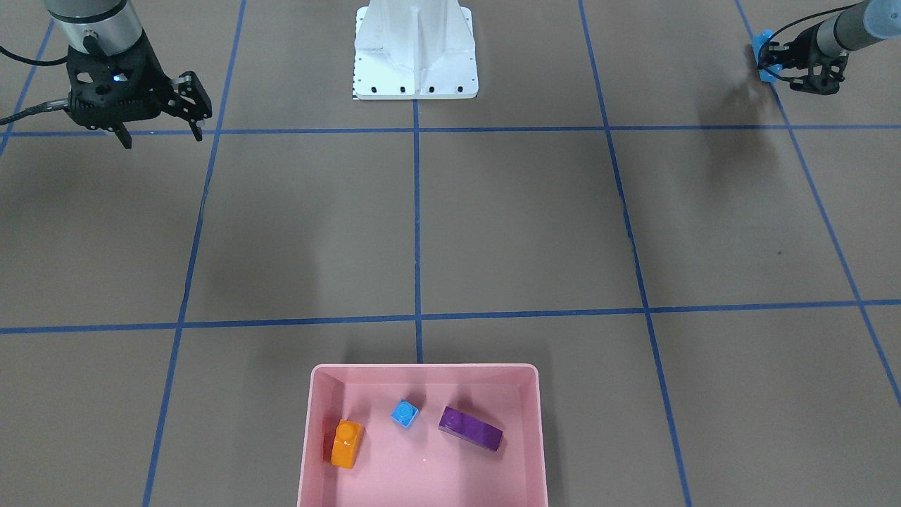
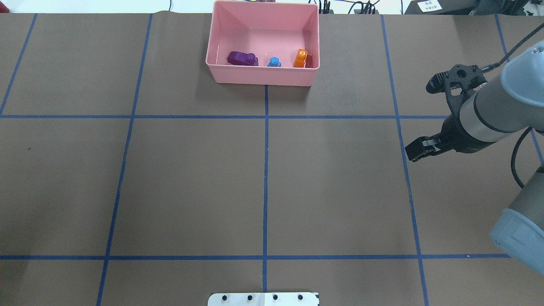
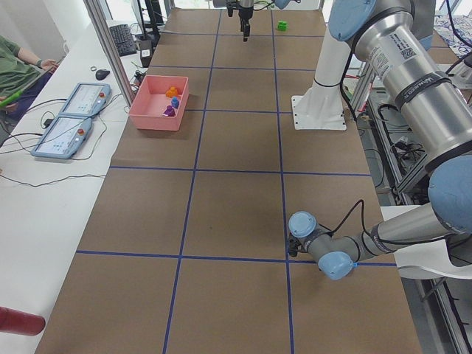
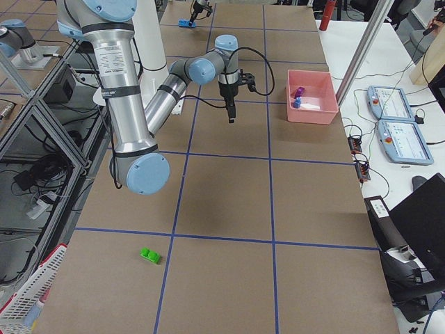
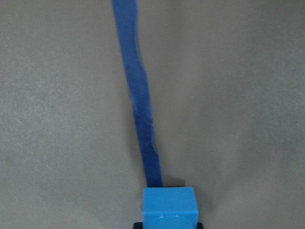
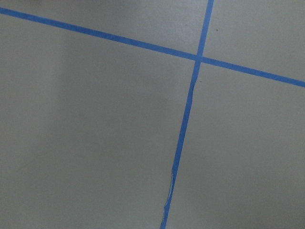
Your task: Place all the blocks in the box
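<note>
From the front, the big shallow pink plastic box (image 1: 535, 422) sits at the near edge of the brown surface (image 1: 521, 225). Three toy blocks lie inside it: the orange plastic block (image 1: 347, 443), the tiny blue one-stud block (image 1: 405, 413) and the purple plastic block (image 1: 470, 428). Far off at a back corner, the left gripper (image 1: 769, 62) pinches the long blue plastic block (image 1: 760, 44). The right gripper (image 1: 163, 134) hangs over the other back corner with its fingers spread wide. From overhead, the three blocks sit in a row by the box wall nearest the robot, and the right gripper is well apart from the box. From the robot's left end, the small green two-stud block (image 3: 281, 26) lies on the surface at the far end, well apart from the box. From the right end, the green block lies near the camera. The left wrist camera shows the end of the long blue plastic block low in the middle, over a blue tape line (image 5: 138, 95). The right wrist camera shows the surface and crossing tape.
</note>
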